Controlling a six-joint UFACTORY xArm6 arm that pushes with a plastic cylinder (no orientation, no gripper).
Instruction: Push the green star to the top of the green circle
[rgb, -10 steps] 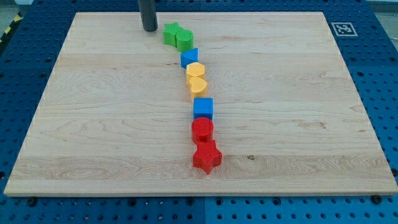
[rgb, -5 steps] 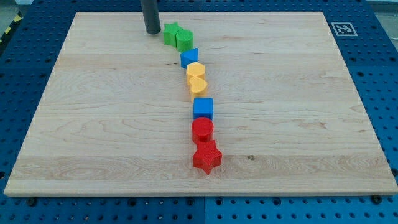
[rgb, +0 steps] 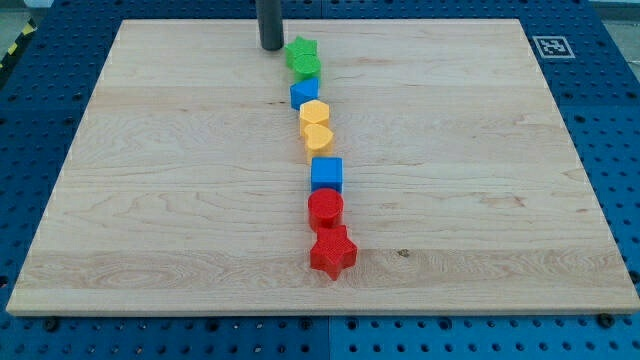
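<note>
The only marking in view is a black-and-white square tag (rgb: 549, 46) at the table's (rgb: 150, 200) top right corner; its pattern is no readable writing.

The green star (rgb: 300, 49) sits near the view's top edge, directly above the green circle (rgb: 306, 66) and touching it, partly hidden behind it. With its even points it has no clear long axis, and which way a point faces is too small to tell.

My tip (rgb: 271, 46) rests on the table just to the view's left of the green star, close beside it; contact cannot be made out. The arm ends in a plain rod, so there is no gripper to spread or press together.

Below the green circle runs a column down the table: a blue block (rgb: 305, 93), a yellow block (rgb: 314, 111), a yellow heart (rgb: 317, 136), a blue cube (rgb: 326, 174), a red circle (rgb: 325, 209) and a red star (rgb: 332, 251), each touching or nearly touching the next
</note>
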